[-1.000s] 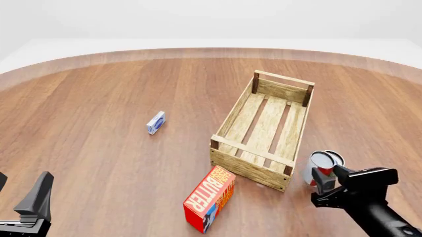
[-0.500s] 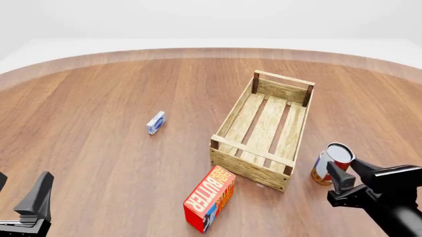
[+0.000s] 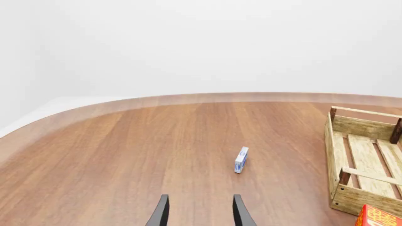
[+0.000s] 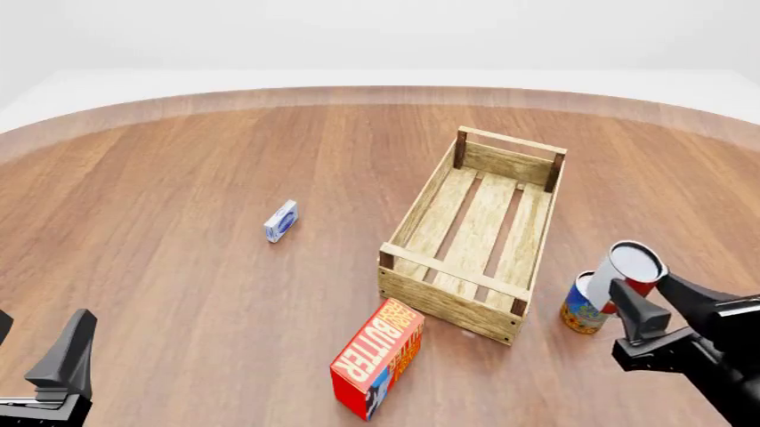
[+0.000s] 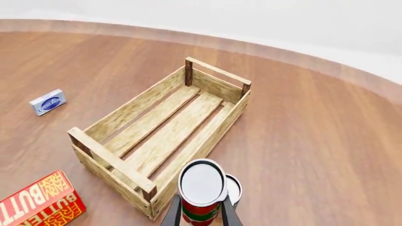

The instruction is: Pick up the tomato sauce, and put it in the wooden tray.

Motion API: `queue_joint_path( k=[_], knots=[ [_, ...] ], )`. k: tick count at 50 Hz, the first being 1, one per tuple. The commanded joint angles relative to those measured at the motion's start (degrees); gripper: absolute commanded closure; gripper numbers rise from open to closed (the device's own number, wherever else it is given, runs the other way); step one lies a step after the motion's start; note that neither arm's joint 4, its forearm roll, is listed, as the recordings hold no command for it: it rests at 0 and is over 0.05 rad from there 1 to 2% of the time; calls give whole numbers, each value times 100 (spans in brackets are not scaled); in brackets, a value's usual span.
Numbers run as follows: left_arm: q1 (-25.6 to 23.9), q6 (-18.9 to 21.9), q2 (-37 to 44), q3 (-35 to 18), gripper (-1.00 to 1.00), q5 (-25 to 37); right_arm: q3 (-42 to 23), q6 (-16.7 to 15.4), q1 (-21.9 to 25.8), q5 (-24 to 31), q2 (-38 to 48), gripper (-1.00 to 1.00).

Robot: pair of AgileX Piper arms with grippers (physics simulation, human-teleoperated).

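Clamped on the tomato sauce point(image 5: 202, 192), my right gripper point(image 4: 635, 313) holds the can off the desk point(image 4: 178, 178), tilted, with its pale lid turned up toward the front camera. The can hangs just beside the near right corner of the wooden tray point(image 4: 456, 306), outside it, and above the blue and yellow can point(image 4: 581, 305) that stands on the desk close to the crate's long side. In the right wrist view my fingers point(image 5: 169, 217) show only as dark tips either side of the red label, so I judge the hold by that and by the can being airborne; how deep the pads sit I cannot tell. To do this step well, I would carry the can higher before going sideways, so its base passes over the tray's near rail and dark corner post rather than clipping them, and I would keep clear of the other can below. Then I would centre it over the slatted bottom, level it out of its tilt, and lower it onto a slat before letting go. My left gripper point(image 3: 199, 214) is spread wide and empty, parked well apart from the work, with the small blue box point(image 3: 241, 159) ahead of it and the butter box point(image 4: 379, 358) near the tray's front.
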Motion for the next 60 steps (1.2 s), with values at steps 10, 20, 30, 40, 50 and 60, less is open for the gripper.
queue_joint_path(
  k=[10, 20, 30, 40, 50, 60],
  knots=[
    [0, 0, 0, 0, -100, 0, -286, 66, 31, 95, -40, 100],
    [0, 0, 0, 0, -100, 0, -340, 38, 19, -178, 262, 100],
    [0, 0, 0, 0, -100, 0, -520, -42, -4, -295, 485, 100],
    [0, 0, 0, 0, -100, 0, -624, -94, 31, -583, 853, 100],
    [0, 0, 0, 0, -100, 0, -750, -137, 68, -854, 1239, 100],
    [0, 0, 0, 0, -100, 0, -786, -120, 84, -1161, 1591, 100]
  ],
)
